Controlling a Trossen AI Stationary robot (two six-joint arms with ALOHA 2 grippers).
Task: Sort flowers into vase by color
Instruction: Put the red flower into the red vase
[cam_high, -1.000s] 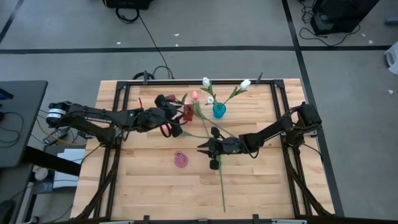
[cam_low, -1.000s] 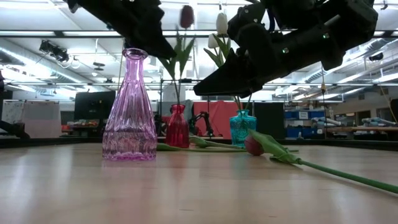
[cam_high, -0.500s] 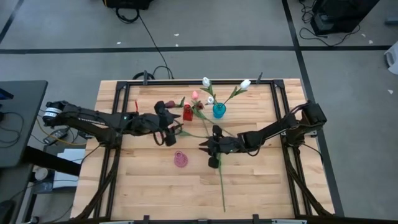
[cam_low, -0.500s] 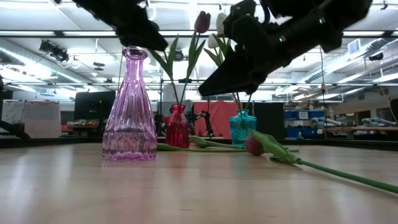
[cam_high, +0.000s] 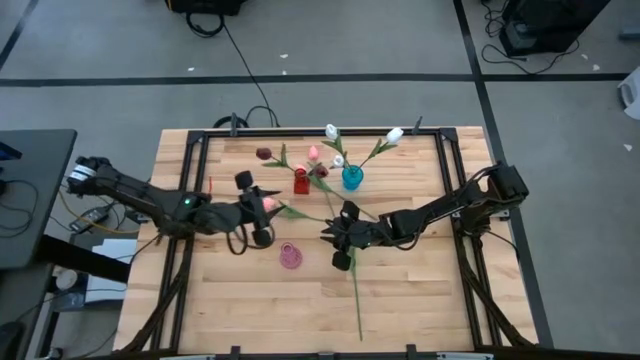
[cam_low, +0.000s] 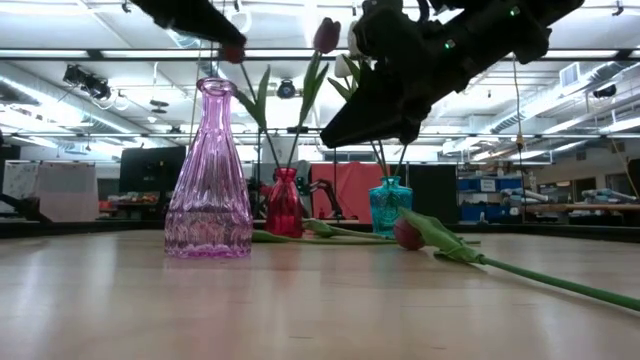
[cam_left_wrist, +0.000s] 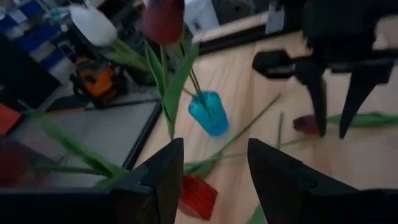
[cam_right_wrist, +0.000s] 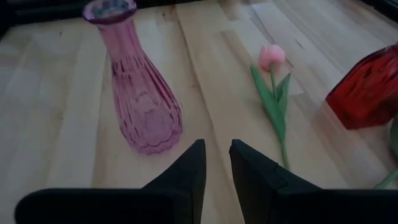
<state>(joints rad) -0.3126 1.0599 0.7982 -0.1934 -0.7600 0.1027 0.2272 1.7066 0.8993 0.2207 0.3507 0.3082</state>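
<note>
A maroon tulip (cam_low: 326, 35) and a pink one (cam_high: 313, 152) stand in the red vase (cam_high: 301, 183). White tulips (cam_high: 395, 134) stand in the teal vase (cam_high: 352, 178). The pink vase (cam_high: 291, 256) holds nothing. A pink tulip (cam_right_wrist: 272, 56) and a darker one (cam_low: 407, 235) lie flat on the table. My left gripper (cam_high: 258, 212) hovers open left of the red vase, above the lying pink tulip's head. My right gripper (cam_high: 330, 232) hangs above the lying stems, with a narrow gap and nothing between its fingers.
The darker tulip's long stem (cam_high: 356, 290) runs toward the table's near edge. The three vases stand close together at the middle and far middle. Bare wood (cam_high: 220, 300) lies left and right of the pink vase. A black frame (cam_high: 190, 150) rims the tabletop.
My left gripper has drawn back from the red vase toward the table's left and near edges, rolling as it went and staying open. The maroon tulip stays in the red vase and has come to rest. My right gripper has risen a little and tipped.
</note>
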